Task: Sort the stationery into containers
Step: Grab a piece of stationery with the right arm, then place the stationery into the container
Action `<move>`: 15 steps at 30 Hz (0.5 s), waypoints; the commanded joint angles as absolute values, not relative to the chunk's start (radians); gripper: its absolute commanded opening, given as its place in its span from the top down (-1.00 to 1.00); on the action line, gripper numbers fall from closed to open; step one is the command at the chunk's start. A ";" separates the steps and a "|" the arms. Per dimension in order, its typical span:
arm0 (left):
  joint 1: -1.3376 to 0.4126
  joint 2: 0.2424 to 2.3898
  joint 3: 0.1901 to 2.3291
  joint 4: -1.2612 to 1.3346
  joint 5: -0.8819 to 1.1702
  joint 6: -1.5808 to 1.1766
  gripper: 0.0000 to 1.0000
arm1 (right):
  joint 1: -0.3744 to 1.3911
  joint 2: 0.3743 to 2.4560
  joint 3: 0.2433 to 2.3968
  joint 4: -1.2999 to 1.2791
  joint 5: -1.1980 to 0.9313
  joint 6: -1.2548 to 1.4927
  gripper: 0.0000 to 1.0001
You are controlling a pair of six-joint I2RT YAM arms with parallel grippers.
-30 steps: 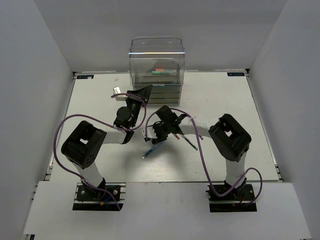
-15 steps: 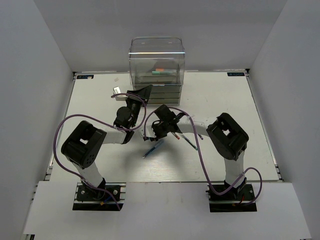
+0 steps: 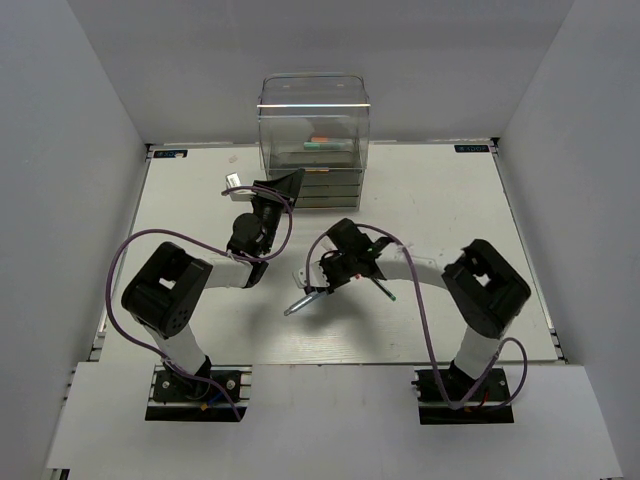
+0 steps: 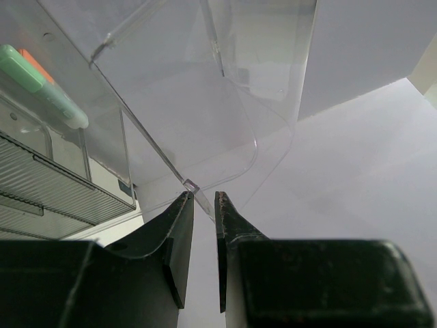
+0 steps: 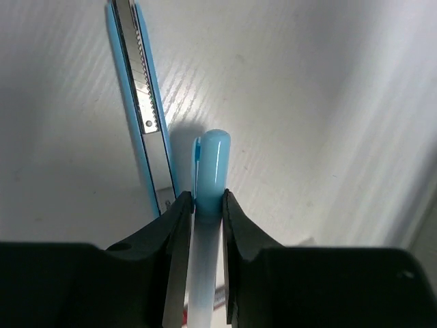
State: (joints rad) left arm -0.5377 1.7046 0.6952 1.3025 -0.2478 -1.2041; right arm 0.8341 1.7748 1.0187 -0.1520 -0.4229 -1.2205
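Observation:
The clear drawer unit (image 3: 313, 140) stands at the back of the table, with a mint-green marker (image 3: 325, 145) and an orange one inside. My left gripper (image 3: 292, 181) is at its lower left corner. In the left wrist view the left gripper (image 4: 203, 198) is partly open at the thin edge of the clear unit (image 4: 205, 137), with the mint-green marker (image 4: 42, 85) in the tray beside it. My right gripper (image 3: 320, 281) is low over the table's middle. In the right wrist view the right gripper (image 5: 207, 199) is shut on a white pen with a light-blue cap (image 5: 212, 160). A silvery-blue cutter (image 5: 138, 96) lies just left of it.
A dark pen with a green tip (image 3: 383, 288) and a thin red pen lie on the table right of my right gripper. The silvery-blue cutter (image 3: 299, 304) points toward the near left. White walls enclose the table on three sides.
My right arm's elbow has swung to the right and its gripper has shifted slightly nearer, onto the blue-capped pen. The left arm has not moved.

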 commanded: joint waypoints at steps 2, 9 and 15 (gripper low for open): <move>-0.528 1.644 0.695 1.457 -0.264 -1.197 0.39 | 0.824 1.600 0.930 0.030 -0.434 -1.212 1.00; -0.528 1.644 0.695 1.457 -0.264 -1.197 0.39 | 0.798 1.523 0.818 0.422 -0.305 -1.175 1.00; -0.528 1.644 0.695 1.457 -0.264 -1.197 0.39 | 0.758 1.604 0.827 0.658 -0.177 -1.187 1.00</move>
State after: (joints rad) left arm -0.5377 1.7042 0.6952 1.3025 -0.2478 -1.2041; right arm 0.7769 1.5707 0.8143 0.4320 -0.2592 -1.1923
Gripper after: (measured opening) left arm 0.299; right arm 0.256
